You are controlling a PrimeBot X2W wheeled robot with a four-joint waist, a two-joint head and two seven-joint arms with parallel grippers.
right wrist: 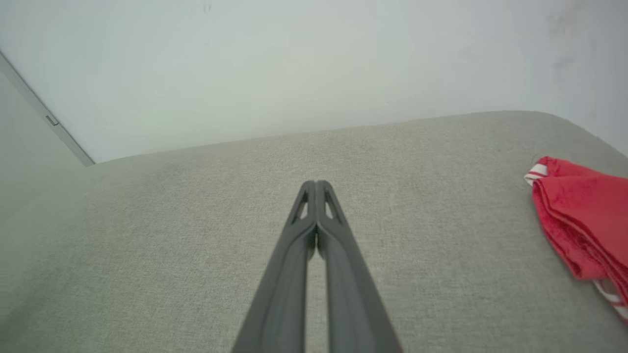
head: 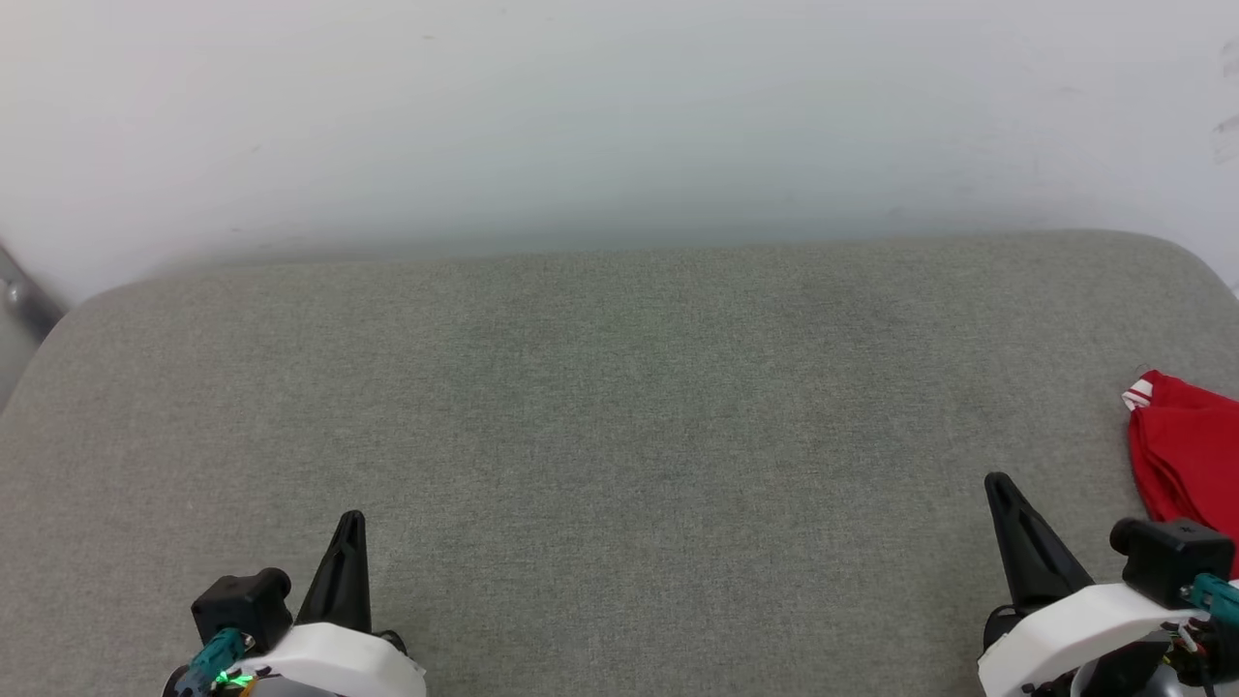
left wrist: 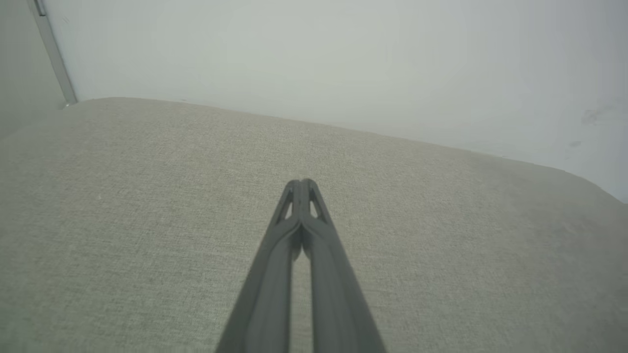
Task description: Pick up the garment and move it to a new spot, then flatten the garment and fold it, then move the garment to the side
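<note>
The garment (head: 1186, 455) lies bunched in red folds at the 3 o'clock edge of the grey fabric cushion (head: 619, 407), partly cut off by the head view's border; a red-and-white striped trim shows at its 11 o'clock corner; its front is tucked into the folds, so whether it bears any writing cannot be told; the left gripper (head: 349, 523) sits at 7 o'clock over the cushion, its two dark fingers pressed together tip to tip with nothing between them, pointing toward 12 o'clock; the right gripper (head: 999, 487) sits at 5 o'clock, its fingers likewise pressed together and empty, leaning toward 11 o'clock; the garment lies near it at its 2 o'clock, apart from the fingers; a pale wall (head: 619, 116) rises behind the cushion at 12 o'clock.
</note>
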